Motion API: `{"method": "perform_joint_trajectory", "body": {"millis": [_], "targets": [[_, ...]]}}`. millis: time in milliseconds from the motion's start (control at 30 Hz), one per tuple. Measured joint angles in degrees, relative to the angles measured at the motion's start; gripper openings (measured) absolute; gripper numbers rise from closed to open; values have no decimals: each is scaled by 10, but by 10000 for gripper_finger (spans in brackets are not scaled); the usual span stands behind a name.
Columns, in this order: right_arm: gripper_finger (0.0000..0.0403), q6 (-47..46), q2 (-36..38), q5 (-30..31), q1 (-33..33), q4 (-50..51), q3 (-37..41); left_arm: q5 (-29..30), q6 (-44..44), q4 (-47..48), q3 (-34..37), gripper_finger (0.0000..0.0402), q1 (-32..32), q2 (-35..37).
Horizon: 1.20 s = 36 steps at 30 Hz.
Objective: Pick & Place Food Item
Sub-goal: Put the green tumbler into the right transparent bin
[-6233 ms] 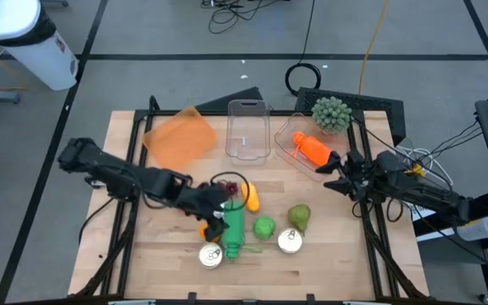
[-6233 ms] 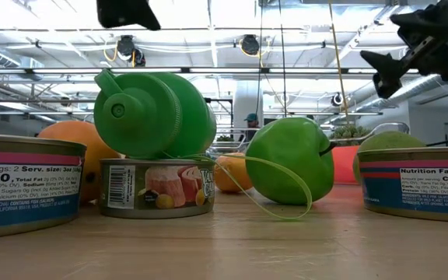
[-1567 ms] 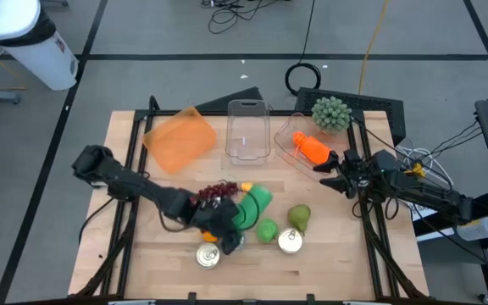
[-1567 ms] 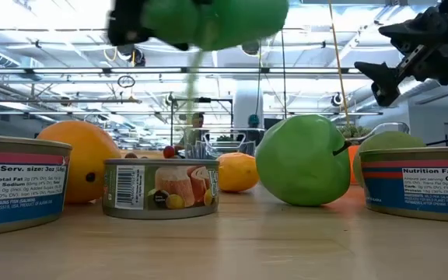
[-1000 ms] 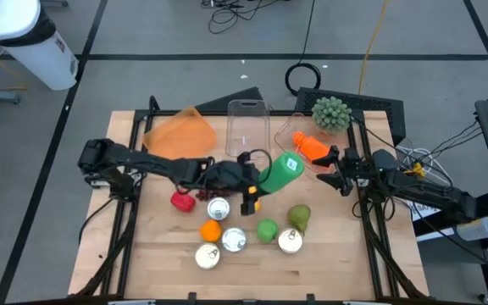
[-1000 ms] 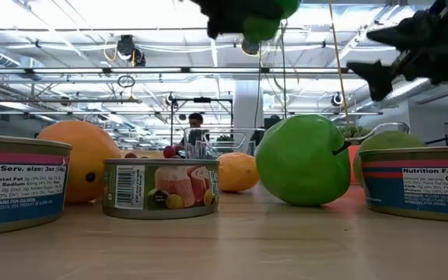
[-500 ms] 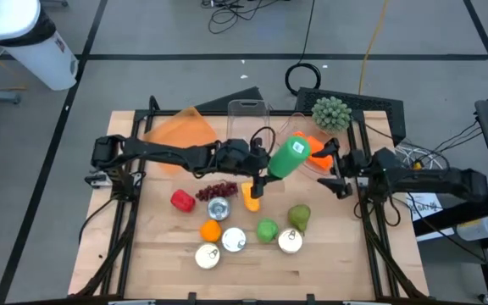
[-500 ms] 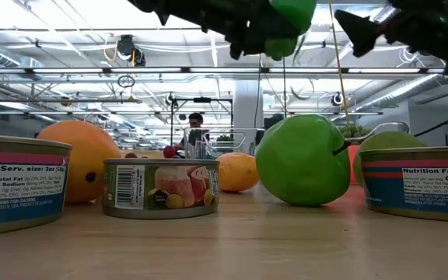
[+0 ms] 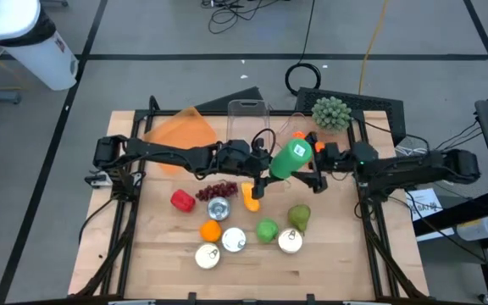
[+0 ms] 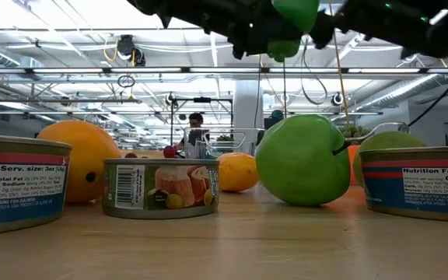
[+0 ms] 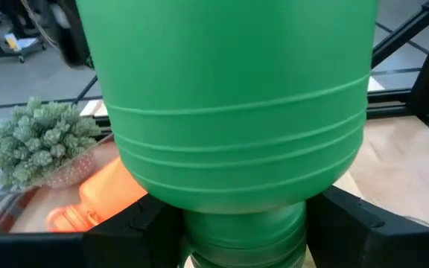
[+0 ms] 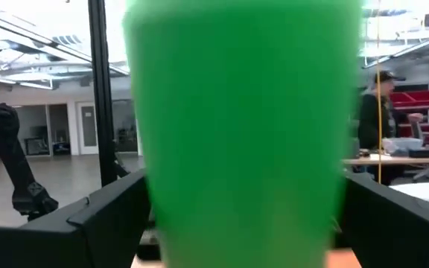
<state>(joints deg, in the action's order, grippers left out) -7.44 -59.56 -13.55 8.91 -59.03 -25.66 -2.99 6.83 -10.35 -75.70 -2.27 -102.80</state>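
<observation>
Low view shows can point(image 10: 18, 183) labels reading "Serv. size" at left and "Nutrition Facts" at right point(image 10: 418, 183), flanking an orange point(image 10: 84, 167), a small tin point(image 10: 159, 187) and a green apple point(image 10: 302, 159). Above the table's middle, the left gripper point(image 9: 265, 169) clamps the green bottle point(image 9: 291, 158) by its neck. The right gripper point(image 9: 312, 165) stands wide around its base.

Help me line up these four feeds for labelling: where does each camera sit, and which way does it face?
High: overhead, facing straight down; both arms, left hand holding green bottle.
Low: tabletop height, facing level past green apple; arms overhead.
Left wrist: on the left arm, facing forward; fingers gripping the bottle.
Right wrist: on the right arm, facing forward; right hand open around the bottle.
Shared: all show the bottle.
</observation>
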Motion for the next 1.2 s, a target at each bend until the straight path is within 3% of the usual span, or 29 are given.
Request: {"method": "perform_joint_trajectory", "body": {"millis": [300,400,533,700,833,1000,1100,1200], "targets": [[349,19,-96,0,-12,2,-70,1,-36,13,0,236,1,2],[313,17,-89,1,-10,12,-71,0,-78,28,0,254,0,13],[264,12,-64,1,-10,28,-71,0,-70,84,0,279,-5,47],[241,13,-15,-1,-10,70,-71,1,-59,140,0,299,-10,95],[252,29,43,46,-8,169,-71,2,-45,178,0,307,-10,148],[255,52,101,180,18,396,-98,24,-29,196,35,309,-10,216],[251,67,100,226,45,540,-139,77,-31,157,90,306,-10,252],[250,94,81,244,81,620,-150,123,-39,87,154,303,-10,276]]}}
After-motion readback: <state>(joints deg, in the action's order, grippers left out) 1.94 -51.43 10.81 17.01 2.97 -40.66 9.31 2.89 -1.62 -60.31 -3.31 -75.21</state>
